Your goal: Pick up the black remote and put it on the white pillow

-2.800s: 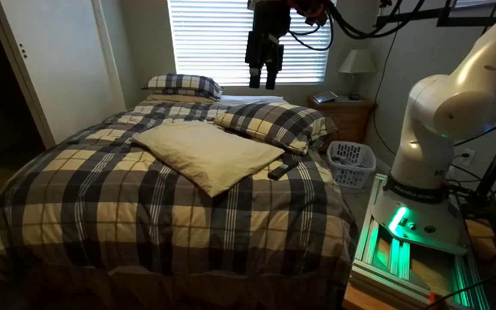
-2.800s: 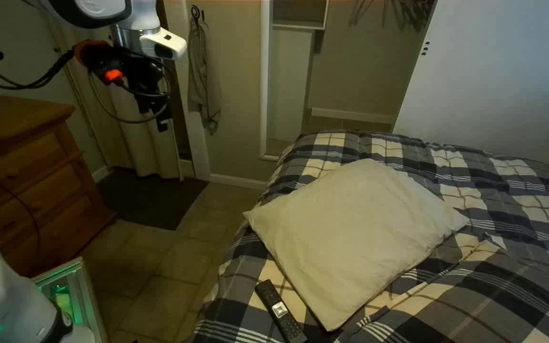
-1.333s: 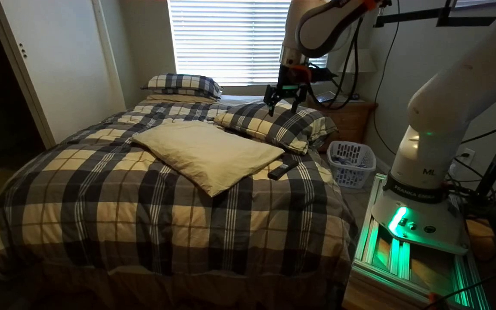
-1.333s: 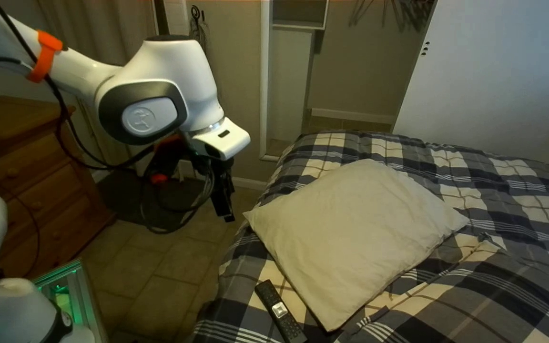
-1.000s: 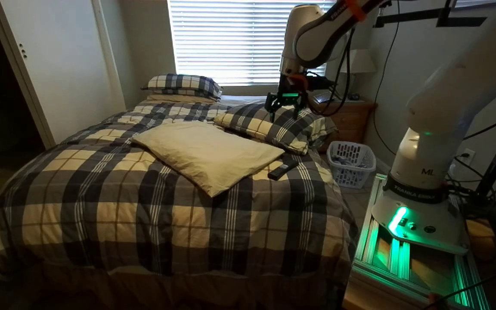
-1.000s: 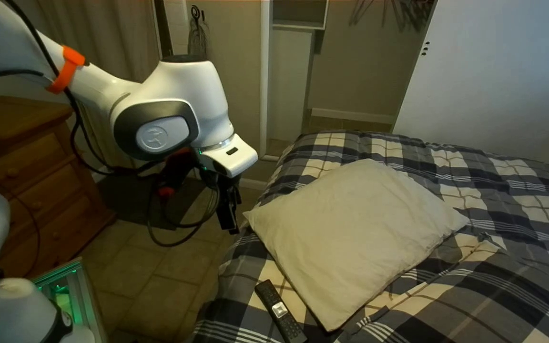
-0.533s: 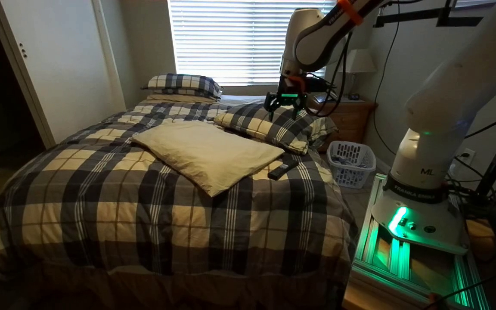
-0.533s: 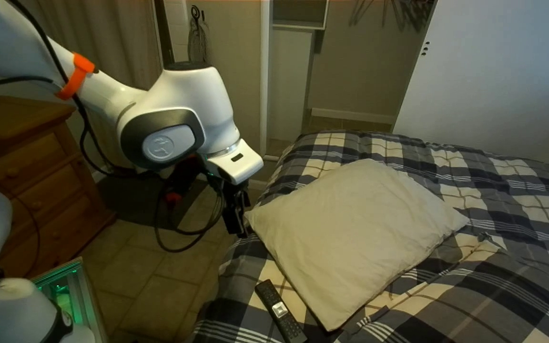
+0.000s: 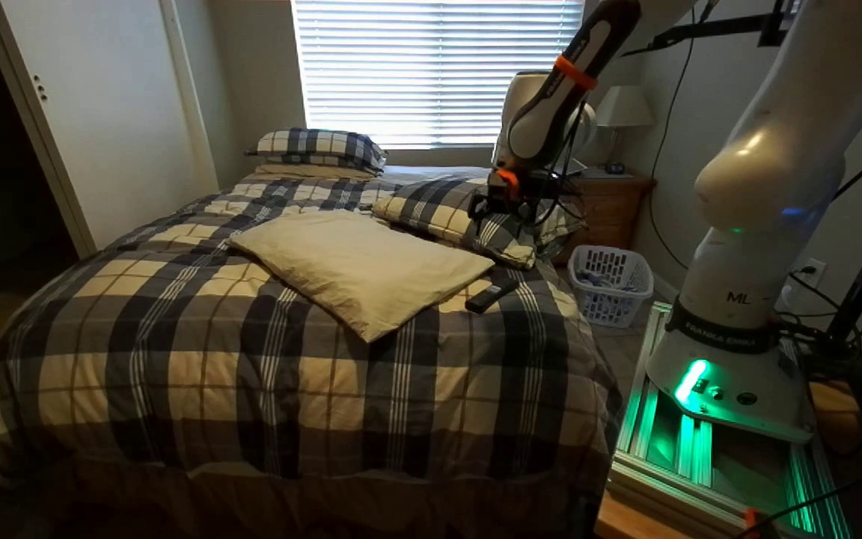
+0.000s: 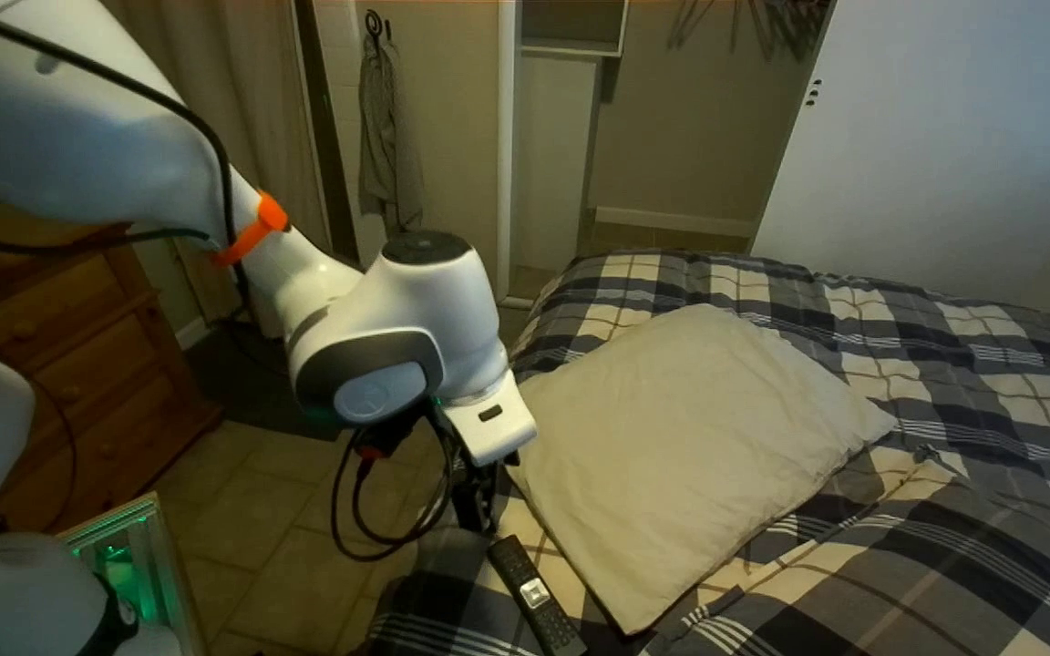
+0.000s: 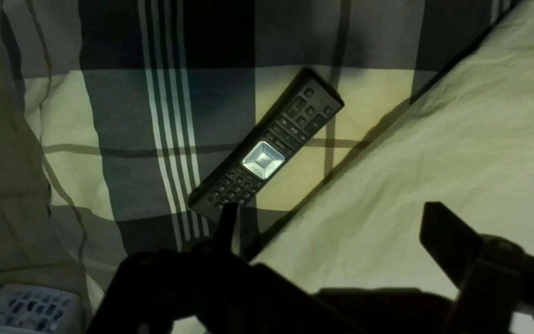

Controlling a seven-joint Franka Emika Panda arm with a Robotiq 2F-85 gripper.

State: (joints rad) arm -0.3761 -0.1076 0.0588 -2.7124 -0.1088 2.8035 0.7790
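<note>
Black remote (image 11: 267,146): lies flat, keys up, on the plaid comforter (image 9: 251,352), just beside the white pillow (image 10: 689,446). In the wrist view its long axis runs from between 7 and 8 o'clock to between 1 and 2 o'clock.
Gripper (image 11: 334,225): fingers spread, nothing held. In the wrist view the 7 o'clock fingertip (image 11: 227,227) hides part of the remote's lower end; I judge it to be above, not touching.
Remote handling: I rate it light, stiff and smooth-cased. Breakage unlikely; slip or rotation possible if gripped off-centre.
Grasp point: close across the narrow width at the silver pad (image 11: 263,160), fingers at 10–11 and 4–5 o'clock. I expect to turn the wrist first.
Pillow edge: the lower finger must enter the narrow strip between remote and pillow; I must avoid pinching fabric.
Comforter: soft, wrinkled cloth; I expect it to sink under load, so descend lightly.
White pillow: plain, soft fabric, toward 3–4 o'clock of the remote in the wrist view. I would release near its middle.
Room: in an exterior view, window blinds (image 9: 431,82) at 12 o'clock, laundry basket (image 9: 614,308) at 3 o'clock from the remote; in an exterior view, wooden dresser (image 10: 97,351) at 9 o'clock.
</note>
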